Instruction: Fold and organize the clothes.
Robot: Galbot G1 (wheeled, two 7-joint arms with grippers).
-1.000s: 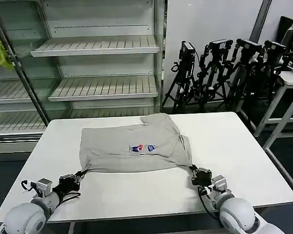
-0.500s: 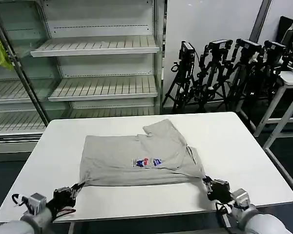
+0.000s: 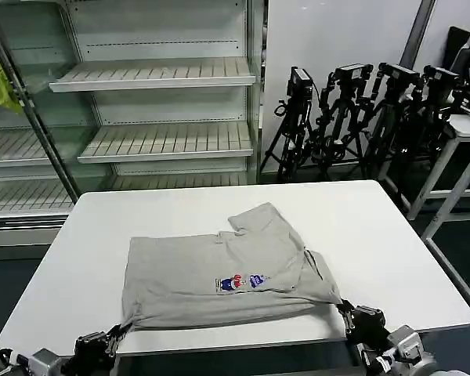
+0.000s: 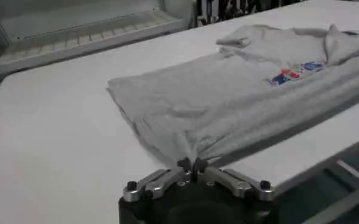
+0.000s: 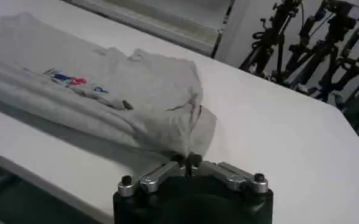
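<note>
Head view has both my arms drawn low at the near edge of the white surface (image 3: 392,235), reaching forward from below it. My left claw (image 3: 113,338) sits at the near left corner of the grey T-shirt (image 3: 219,270), my right claw (image 3: 343,312) at its near right corner, each pointing toward the far side of the surface.

From my left wrist, the left claw (image 4: 191,164) has its tips pressed together on a gathered pinch of the T-shirt (image 4: 240,103), the cloth fanning out from that point. From my right wrist, the right claw (image 5: 186,159) is likewise clamped on the T-shirt (image 5: 106,91) at a bunched corner.

The T-shirt lies folded with its near edge raised near the front of the surface, print (image 3: 241,282) facing up, one sleeve sticking out toward the far side. Its near edge is close to the surface's front rim.
</note>
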